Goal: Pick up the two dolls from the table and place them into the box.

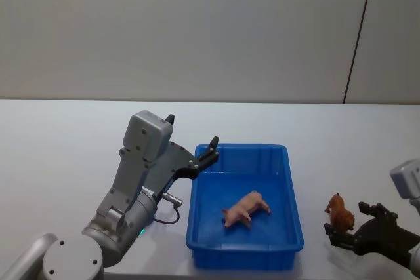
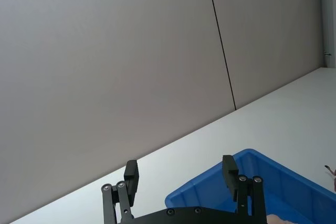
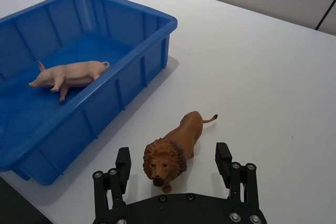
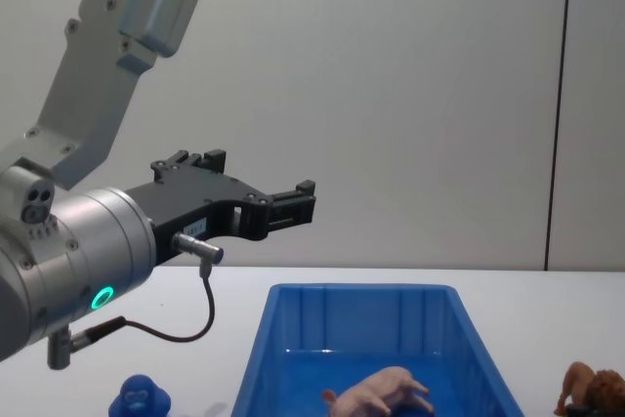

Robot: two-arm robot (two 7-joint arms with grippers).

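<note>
The pale pink pig doll [image 1: 246, 209] lies on its side on the floor of the blue box [image 1: 296, 221], also seen as the pig [image 3: 71, 73] in the right wrist view. A small deep-blue doll [image 4: 140, 399] stands on the table left of the box. My left gripper [image 1: 193, 132] hangs open and empty above the box's far left rim. My right gripper [image 3: 173, 153] is open low over the table right of the box. A brown lion toy [image 3: 181, 132] stands between its fingers, which do not touch it.
The white table [image 1: 65, 142] stretches wide on both sides of the box. A grey wall with a dark vertical seam [image 1: 357, 37] rises behind it. The lion [image 1: 340, 212] stands a short way from the box's right wall.
</note>
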